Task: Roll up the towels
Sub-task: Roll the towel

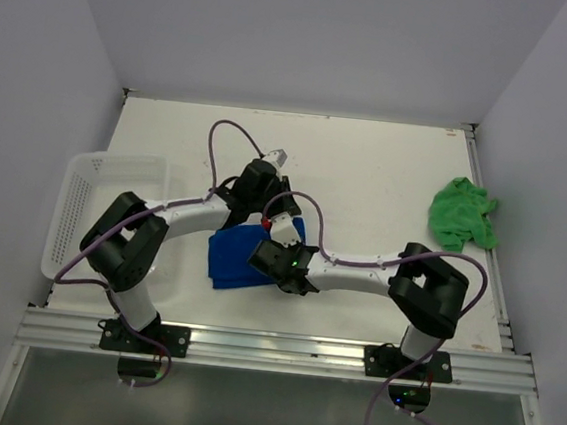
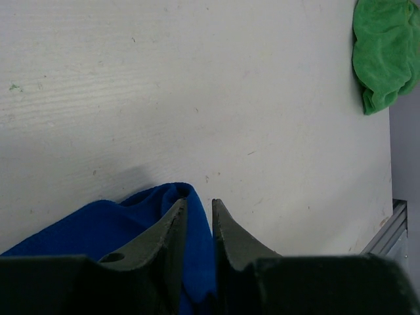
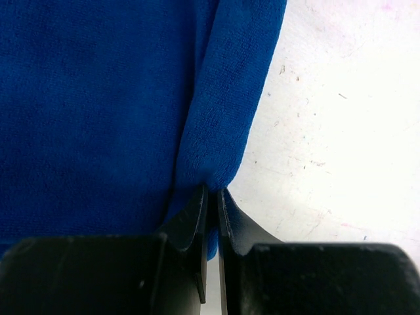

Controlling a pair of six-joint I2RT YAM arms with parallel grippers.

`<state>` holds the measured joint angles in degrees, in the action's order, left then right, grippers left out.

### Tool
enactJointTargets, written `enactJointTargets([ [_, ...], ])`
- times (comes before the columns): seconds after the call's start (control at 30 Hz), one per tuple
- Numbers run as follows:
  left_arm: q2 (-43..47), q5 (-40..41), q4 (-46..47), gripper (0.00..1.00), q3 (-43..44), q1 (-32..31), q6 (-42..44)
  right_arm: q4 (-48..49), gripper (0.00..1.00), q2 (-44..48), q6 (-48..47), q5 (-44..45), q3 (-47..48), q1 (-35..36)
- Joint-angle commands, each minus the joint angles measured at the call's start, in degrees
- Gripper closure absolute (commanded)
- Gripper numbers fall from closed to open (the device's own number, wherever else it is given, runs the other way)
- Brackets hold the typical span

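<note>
The blue towel (image 1: 234, 258) lies folded near the middle front of the table. My left gripper (image 1: 281, 217) is part open above its far edge; in the left wrist view (image 2: 199, 205) the blue cloth (image 2: 98, 226) runs up between the fingers. My right gripper (image 1: 281, 258) is shut on the towel's near right edge; in the right wrist view (image 3: 212, 191) a fold of blue cloth (image 3: 98, 111) is pinched between the jaws. The green towel (image 1: 461, 213) lies crumpled at the right side of the table, and shows at the top right of the left wrist view (image 2: 387, 49).
A white mesh basket (image 1: 98, 205) stands at the left edge of the table. The metal rail (image 1: 280, 348) runs along the front edge. White walls close in the back and sides.
</note>
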<state>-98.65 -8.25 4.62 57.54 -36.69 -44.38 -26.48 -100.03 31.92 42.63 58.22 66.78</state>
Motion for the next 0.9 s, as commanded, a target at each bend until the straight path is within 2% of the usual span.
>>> enactJointTargets([
  [0.0,2.5,-3.3,1.5,0.75,0.5,0.9,-1.0,-7.3,1.00,-3.6,0.8,5.4,4.7,1.4],
  [0.33,1.8,-9.8,7.3,0.79,-2.2,1.2,-1.7,-15.0,1.00,-10.9,0.6,9.8,11.6,4.1],
  [0.53,-1.8,-15.5,14.2,0.84,-4.4,1.2,-4.0,-13.2,1.00,-10.8,0.3,8.8,11.1,4.6],
  [0.87,-7.9,-13.3,15.3,0.90,-5.7,1.0,-2.8,-6.5,1.00,-8.2,0.4,5.9,7.2,4.7],
])
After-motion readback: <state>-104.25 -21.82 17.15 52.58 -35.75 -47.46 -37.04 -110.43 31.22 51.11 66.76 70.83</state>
